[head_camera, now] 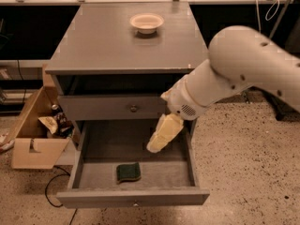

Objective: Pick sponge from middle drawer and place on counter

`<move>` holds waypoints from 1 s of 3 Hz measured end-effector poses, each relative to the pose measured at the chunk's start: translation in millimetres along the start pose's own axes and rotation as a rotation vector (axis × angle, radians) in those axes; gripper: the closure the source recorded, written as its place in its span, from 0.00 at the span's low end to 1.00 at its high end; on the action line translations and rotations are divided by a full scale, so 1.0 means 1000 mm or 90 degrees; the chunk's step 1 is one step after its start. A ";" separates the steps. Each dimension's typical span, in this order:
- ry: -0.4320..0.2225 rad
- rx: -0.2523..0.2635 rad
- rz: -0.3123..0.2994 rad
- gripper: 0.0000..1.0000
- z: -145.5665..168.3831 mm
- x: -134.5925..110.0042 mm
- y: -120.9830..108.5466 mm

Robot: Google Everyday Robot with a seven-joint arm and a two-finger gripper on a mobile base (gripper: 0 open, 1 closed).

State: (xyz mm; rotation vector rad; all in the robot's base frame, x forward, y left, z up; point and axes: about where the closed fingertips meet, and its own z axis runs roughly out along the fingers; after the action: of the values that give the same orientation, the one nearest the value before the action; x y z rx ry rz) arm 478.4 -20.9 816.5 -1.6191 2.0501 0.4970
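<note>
**Gripper over open drawer, sponge on drawer floor**

Sponge (128,172) lies flat in the middle drawer (164,175), dark green face up, w/ a thin yellow edge showing at its front. It sits near the drawer's front wall, a bit left of centre, nothing touching it. Drawer is pulled well out; grey floor otherwise bare, low side walls visible L & R.

Gripper (157,143) hangs over the drawer's back half, right of centre, pointing down and to the left. It's cream-coloured and reads as one lump from this angle, so can't tell if it's spread or pressed together. It holds nothing visible. It's apart from the sponge, up and to the right of it in the camera view, no contact.

White arm (243,64) comes in from the right side, crossing in front of the cabinet's right front corner; wrist sits just below the counter's front edge.

Counter (108,46) is the grey cabinet top; a cream round bowl (146,22) stands toward its back, roughly centred. Below it, the upper drawer front (103,108) is closed, round knob in the middle.

Left of the cabinet: open cardboard box (33,146) on the speckled floor (243,172), w/ odds & ends inside. Black cable (52,191) loops on the floor by the drawer's left corner.
</note>
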 end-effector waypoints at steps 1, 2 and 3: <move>-0.015 0.024 -0.002 0.00 0.002 -0.007 -0.008; -0.015 0.024 -0.002 0.00 0.002 -0.007 -0.008; -0.016 -0.005 0.011 0.00 0.049 0.018 -0.010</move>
State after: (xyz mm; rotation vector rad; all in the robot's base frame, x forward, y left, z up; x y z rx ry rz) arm 492.1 -10.6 765.8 -1.5935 2.0474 0.5290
